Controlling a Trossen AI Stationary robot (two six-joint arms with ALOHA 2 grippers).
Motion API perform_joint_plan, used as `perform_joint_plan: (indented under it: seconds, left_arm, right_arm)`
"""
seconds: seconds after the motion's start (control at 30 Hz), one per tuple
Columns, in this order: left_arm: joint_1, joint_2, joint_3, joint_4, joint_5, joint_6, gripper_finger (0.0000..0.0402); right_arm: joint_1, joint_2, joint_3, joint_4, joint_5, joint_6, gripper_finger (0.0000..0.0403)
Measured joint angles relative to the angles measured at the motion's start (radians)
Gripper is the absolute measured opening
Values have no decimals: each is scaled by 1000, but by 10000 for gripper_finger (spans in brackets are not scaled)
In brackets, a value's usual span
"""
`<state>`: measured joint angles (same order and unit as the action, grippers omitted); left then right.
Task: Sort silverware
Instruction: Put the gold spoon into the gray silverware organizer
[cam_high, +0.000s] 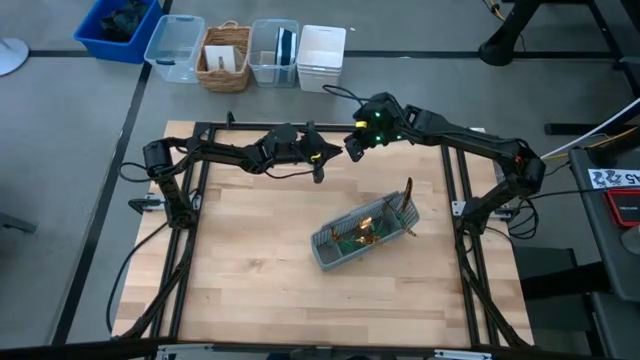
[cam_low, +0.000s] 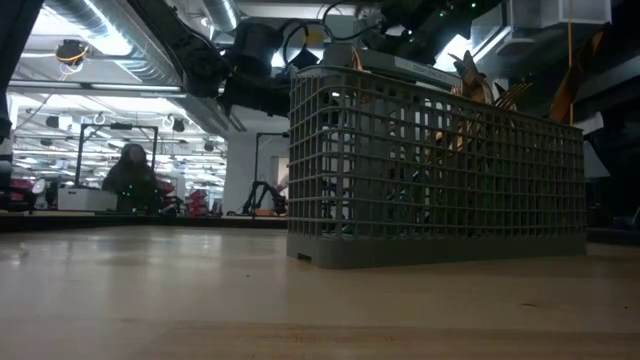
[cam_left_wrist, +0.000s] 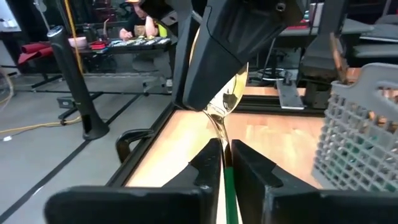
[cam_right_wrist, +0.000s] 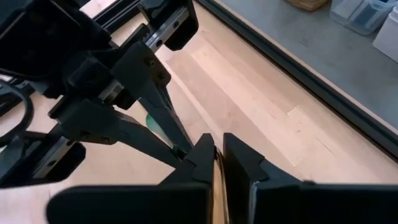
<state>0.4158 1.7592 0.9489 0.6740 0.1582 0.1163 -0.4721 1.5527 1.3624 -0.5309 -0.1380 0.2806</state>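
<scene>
A spoon with a gold head and a green handle hangs in the air above the table's far middle, between my two grippers. My left gripper comes from the left and is shut on the handle. From the right, my right gripper slants down and is shut on the head. The two meet fingertip to fingertip in the high view, left gripper and right gripper. The grey caddy stands right of centre with several gold-headed pieces of silverware upright in it. My left gripper pinches the spoon's green handle between its two fingers, which lie nearly level and along the handle, coming from the table's left. The spoon points away from the fingers, clear of the table. My right gripper has its two fingers closed on the gold head, slanting down from the table's right. The fingers cover most of the bowl, so the exact spot is hidden.
The caddy's wall stands right of centre in the low view. Beyond the table's far edge stand a blue bin, clear bins, a basket and a white box. Bare wood lies left of the caddy.
</scene>
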Motion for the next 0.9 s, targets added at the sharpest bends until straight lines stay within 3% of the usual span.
perform_joint_plan:
  seconds: [0.2, 0.4, 0.67, 0.9]
  left_arm:
    - [0, -1, 1, 6, 2, -52, 64]
    - [2, -58, 1, -55, -10, -63, 76]
    - [6, -228, 1, -408, -4, -57, 68]
    - [4, -334, 1, -664, -5, -75, 66]
  right_arm:
    - [0, -46, -1, -43, 8, -4, 20]
    - [0, -93, -2, -118, 10, -4, 20]
    - [1, -211, -2, -177, 7, -45, 20]
    - [22, -374, -2, -217, -72, -150, 20]
